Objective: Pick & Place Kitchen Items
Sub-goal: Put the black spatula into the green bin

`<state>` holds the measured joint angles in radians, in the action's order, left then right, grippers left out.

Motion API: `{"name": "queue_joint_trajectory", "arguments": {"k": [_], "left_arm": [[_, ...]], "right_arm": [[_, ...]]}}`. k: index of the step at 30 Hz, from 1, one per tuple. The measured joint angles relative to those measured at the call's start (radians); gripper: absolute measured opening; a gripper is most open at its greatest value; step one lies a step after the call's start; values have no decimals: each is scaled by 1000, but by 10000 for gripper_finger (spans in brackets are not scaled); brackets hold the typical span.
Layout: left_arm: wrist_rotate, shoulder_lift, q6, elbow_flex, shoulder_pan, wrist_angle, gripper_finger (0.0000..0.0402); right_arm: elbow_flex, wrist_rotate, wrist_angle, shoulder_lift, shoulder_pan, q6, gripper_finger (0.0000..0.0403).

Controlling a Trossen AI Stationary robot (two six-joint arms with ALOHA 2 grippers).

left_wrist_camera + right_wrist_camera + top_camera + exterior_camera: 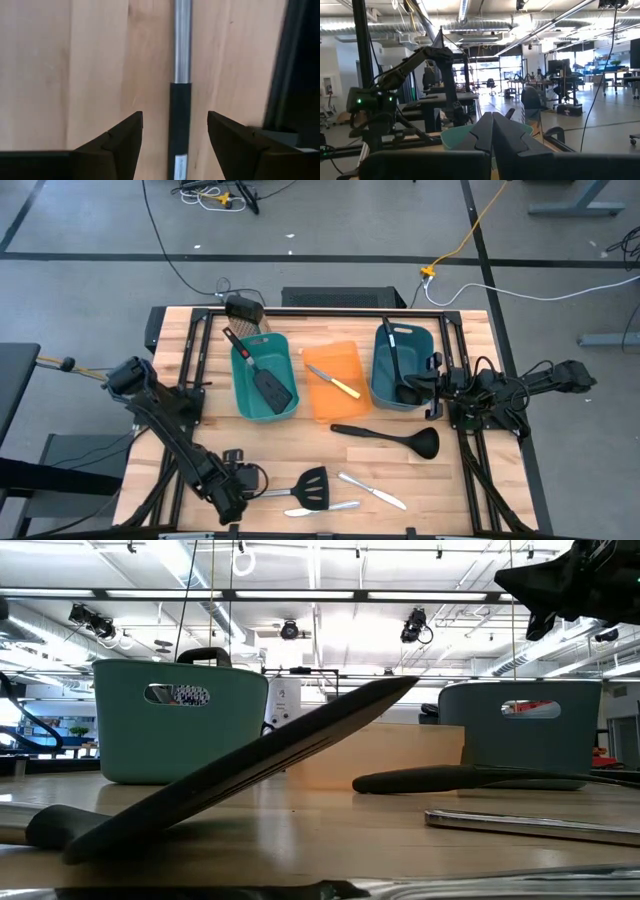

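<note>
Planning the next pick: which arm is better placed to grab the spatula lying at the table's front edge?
Left. The left tool is open and straddles the spatula handle in its wrist view. The right tool is shut, far off by the right teal bin.

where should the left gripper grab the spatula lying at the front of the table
Probably on the thin handle, from straight above. The spatula lies flat with its wide slotted blade toward the knives, and the left gripper hangs open with the handle running between its fingers.
</note>
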<state>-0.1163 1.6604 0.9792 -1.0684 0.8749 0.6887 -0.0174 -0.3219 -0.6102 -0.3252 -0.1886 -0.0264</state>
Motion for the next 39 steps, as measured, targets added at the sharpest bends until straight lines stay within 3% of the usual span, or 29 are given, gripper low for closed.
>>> {"name": "queue_joint_trajectory", "arguments": {"k": [5,12,19,24,31,39], "left_arm": [[1,31,-15,31,10,-86,227],[4,138,-75,29,17,-100,227],[-16,160,-125,28,22,-98,219],[-27,168,-131,29,20,-86,186],[-15,169,-141,31,18,-75,84],[1,102,-174,37,18,-41,84]], "right_arm": [[0,-1,0,0,0,0,13],[0,-3,2,0,0,0,13],[0,-3,5,0,0,-1,13],[0,-3,5,0,0,-1,13],[0,-3,6,0,0,-1,13],[0,-3,6,0,0,3,13]]}}
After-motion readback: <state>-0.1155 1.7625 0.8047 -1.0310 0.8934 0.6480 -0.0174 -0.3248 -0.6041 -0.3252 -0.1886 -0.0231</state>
